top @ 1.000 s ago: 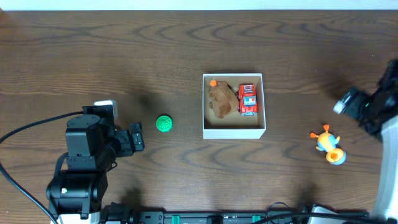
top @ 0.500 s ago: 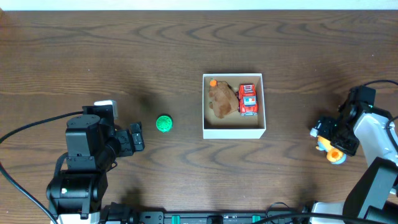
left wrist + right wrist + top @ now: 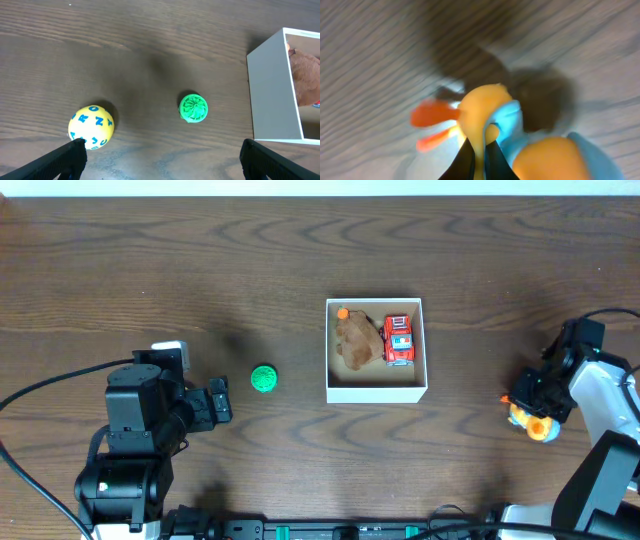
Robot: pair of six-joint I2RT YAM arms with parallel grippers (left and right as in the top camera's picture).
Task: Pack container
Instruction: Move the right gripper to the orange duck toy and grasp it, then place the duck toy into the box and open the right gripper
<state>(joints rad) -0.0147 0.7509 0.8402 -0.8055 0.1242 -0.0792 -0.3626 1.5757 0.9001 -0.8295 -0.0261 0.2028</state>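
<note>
The container [image 3: 376,391], a white-walled square box, stands mid-table; its near wall [image 3: 272,90] shows at the right of the left wrist view. Inside lie a brown plush toy [image 3: 355,342] and a red truck [image 3: 399,340]. At the table's right, my right gripper [image 3: 527,398] is down on an orange and blue duck toy [image 3: 540,425]. In the right wrist view the gripper [image 3: 479,150] is shut on a thin orange part of the duck [image 3: 485,107]. My left gripper [image 3: 222,401] stands open [image 3: 162,155] near a green ball [image 3: 264,379], with nothing between its fingers.
A yellow ball with blue letters [image 3: 91,127] lies just by my left finger, and the green ball [image 3: 193,108] sits between it and the container. In the overhead view the left arm hides the yellow ball. Cables trail at the table's left and right edges.
My right arm has come down from the right edge onto the duck toy, and its jaws have shut on it. The duck has shifted slightly. The left arm has not moved.
</note>
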